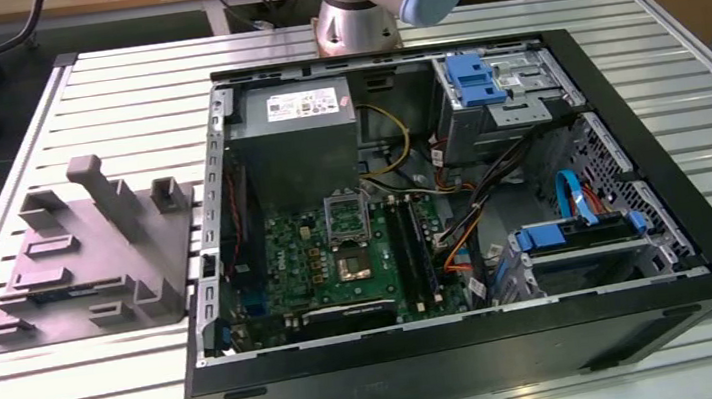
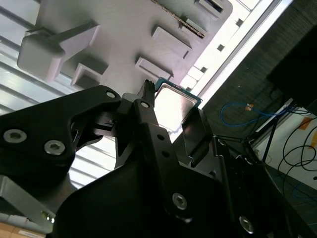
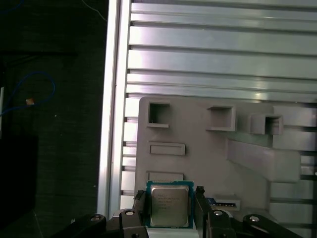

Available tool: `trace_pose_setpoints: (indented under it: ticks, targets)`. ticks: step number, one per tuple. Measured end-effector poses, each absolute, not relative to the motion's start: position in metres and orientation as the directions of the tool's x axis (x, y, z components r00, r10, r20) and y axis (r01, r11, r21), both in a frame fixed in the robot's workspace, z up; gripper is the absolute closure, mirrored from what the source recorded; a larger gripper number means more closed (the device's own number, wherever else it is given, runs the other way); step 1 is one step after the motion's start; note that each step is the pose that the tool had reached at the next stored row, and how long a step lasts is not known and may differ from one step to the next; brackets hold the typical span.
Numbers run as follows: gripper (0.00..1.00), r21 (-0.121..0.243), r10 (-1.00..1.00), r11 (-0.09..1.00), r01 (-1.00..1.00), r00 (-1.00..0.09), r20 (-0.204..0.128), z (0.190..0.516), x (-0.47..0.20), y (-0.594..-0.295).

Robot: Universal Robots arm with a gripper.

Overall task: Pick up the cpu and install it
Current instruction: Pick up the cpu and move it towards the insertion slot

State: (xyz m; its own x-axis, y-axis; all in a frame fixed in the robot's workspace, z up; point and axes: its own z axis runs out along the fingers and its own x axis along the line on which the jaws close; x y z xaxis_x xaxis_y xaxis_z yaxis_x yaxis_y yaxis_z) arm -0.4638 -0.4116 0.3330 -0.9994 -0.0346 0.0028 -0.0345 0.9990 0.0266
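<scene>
First wrist view: the gripper (image 3: 170,197) pinches the cpu (image 3: 169,208) by 2 opposite edges. Light, stiff, likely fragile: edges only.

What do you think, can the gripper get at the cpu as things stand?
Yes, apparently: in both wrist views the cpu sits between the fingers of the gripper, which look closed on its edges, with nothing in the way and the grey fixture behind it.
</scene>
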Motion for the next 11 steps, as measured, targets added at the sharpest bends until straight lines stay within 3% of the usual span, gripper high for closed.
trace_pose_setpoints:
  ticks: [11]
  targets:
    - [0.53, 0.027, -0.035, 0.999, -0.035, -0.999, 0.003, 0.3377, -0.4638, -0.4116]
